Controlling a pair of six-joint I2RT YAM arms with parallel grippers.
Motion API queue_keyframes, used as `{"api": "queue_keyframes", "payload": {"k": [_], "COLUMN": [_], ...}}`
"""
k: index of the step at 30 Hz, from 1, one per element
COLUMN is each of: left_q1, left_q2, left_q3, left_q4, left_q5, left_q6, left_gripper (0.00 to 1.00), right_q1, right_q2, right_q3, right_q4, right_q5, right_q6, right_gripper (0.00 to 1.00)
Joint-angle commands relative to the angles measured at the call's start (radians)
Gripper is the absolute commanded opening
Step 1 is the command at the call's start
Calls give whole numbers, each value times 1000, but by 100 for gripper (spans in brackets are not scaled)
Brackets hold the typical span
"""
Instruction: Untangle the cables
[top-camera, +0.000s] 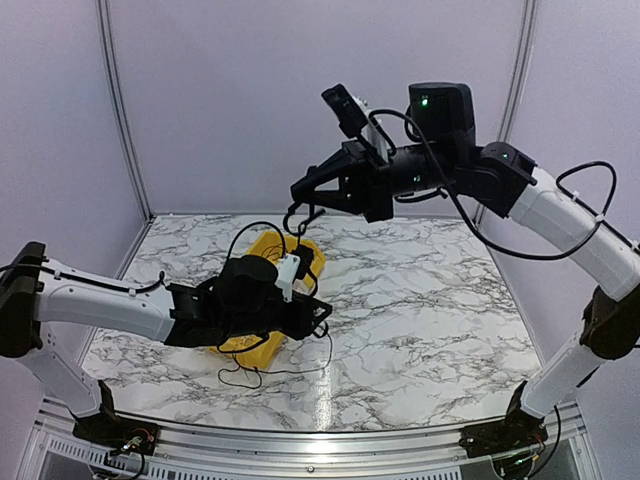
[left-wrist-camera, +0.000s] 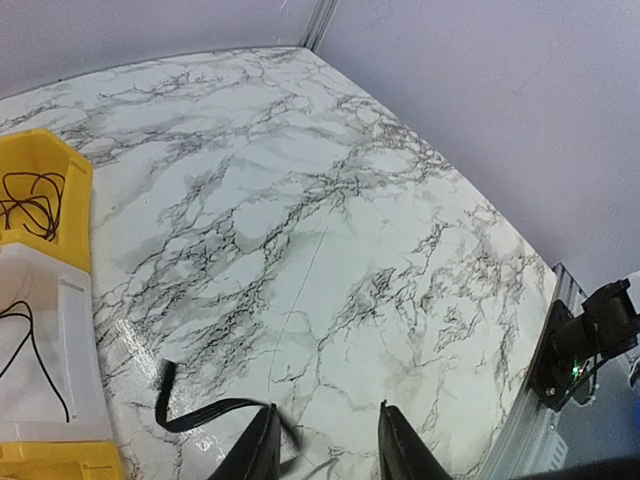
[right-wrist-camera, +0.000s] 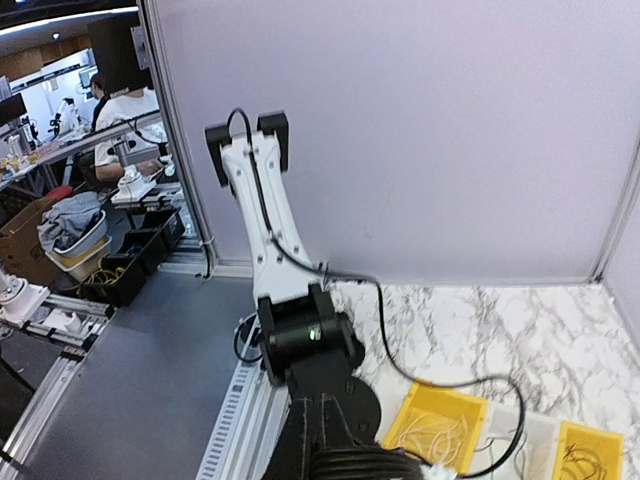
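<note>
Thin black cables (left-wrist-camera: 30, 203) lie looped in a yellow bin (left-wrist-camera: 68, 160), and one more lies in the white compartment (left-wrist-camera: 75, 350) beside it. In the top view my left gripper (top-camera: 318, 316) hovers low over the yellow bin (top-camera: 310, 252). Its fingers are open and empty in the left wrist view (left-wrist-camera: 328, 442). A flat black ribbon cable (left-wrist-camera: 205, 408) curls past its left finger. My right gripper (top-camera: 298, 198) is raised high above the bin, and a thin black cable (top-camera: 262, 224) rises in a loop toward it. A loose black cable (top-camera: 250, 372) lies on the table.
The right wrist view looks down on my left arm (right-wrist-camera: 300, 340), a yellow bin of white cords (right-wrist-camera: 445, 432) and another with black cords (right-wrist-camera: 590, 462). A metal rail (left-wrist-camera: 545, 420) edges the marble table (top-camera: 420, 320). Purple walls (top-camera: 250, 100) stand behind and at the sides.
</note>
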Motion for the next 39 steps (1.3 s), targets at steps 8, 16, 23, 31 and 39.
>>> {"api": "queue_keyframes", "payload": {"k": [8,16,23,31,39], "left_q1": [-1,22,22,23,23], "left_q2": [162,215,244,245,173], "left_q3": [3,-4,-27,-73,-167], "left_q4": [62,50,42,20,15], "left_q5": [105,203,213,263,264], "left_q6": [115,165,180,186,175], "left_gripper": [32,24,27,26,0], "right_q1": [-121,-134,-160,-194,-285], "right_q2": [43,131,154,141,134], "right_q3": [391,599,639,706,708], "right_q4": [41,103,193,310,413], "right_q5": [18,55,97,277,379], "right_q6": [56,73,117,22,-12], "right_gripper": [0,0,0,0,0]}}
